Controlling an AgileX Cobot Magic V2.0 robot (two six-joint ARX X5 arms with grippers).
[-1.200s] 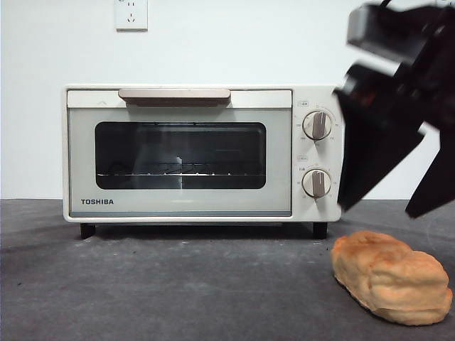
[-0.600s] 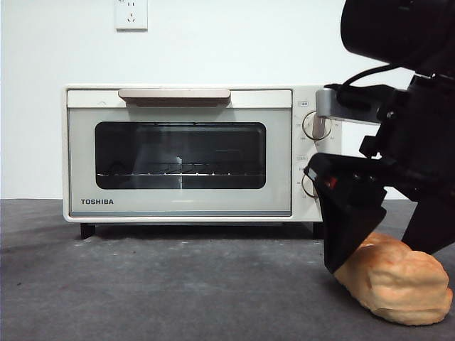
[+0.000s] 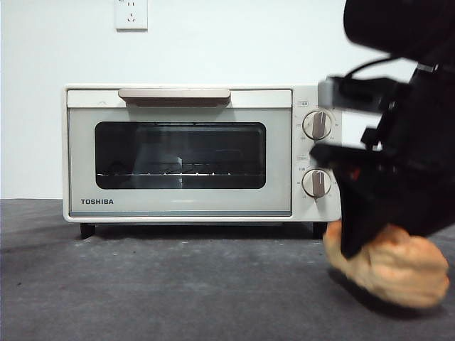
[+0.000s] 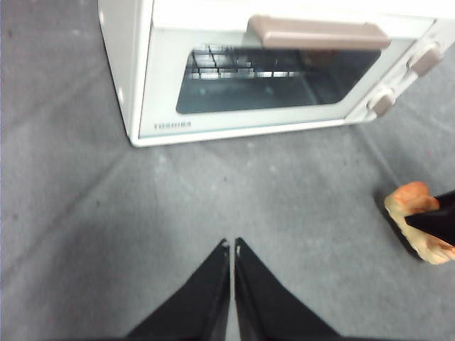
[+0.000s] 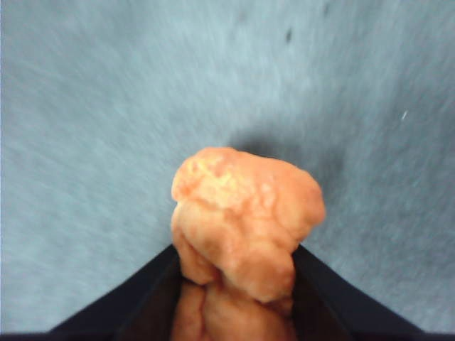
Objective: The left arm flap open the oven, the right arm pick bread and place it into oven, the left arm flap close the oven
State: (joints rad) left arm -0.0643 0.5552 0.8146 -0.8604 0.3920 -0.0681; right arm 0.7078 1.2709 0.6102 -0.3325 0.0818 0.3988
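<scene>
The cream oven (image 3: 178,153) stands at the back of the table with its glass door shut and its beige handle (image 3: 174,96) at the top. My right gripper (image 3: 391,249) is shut on the golden bread (image 3: 398,273) at the front right and holds it just off the table. In the right wrist view the jaws (image 5: 236,250) clamp the bread (image 5: 242,213) on both sides. My left gripper (image 4: 232,245) is shut and empty above the bare table in front of the oven (image 4: 163,85). The bread (image 4: 416,213) also shows in the left wrist view.
Two beige knobs (image 3: 317,125) (image 3: 316,182) sit on the oven's right side, close to the right arm. A wall socket (image 3: 131,14) is above the oven. The grey table (image 3: 178,284) stretches in front of the oven.
My right gripper came down from above onto the bread and closed on it. The bread has shifted a little left and risen slightly. The oven door has stayed shut.
</scene>
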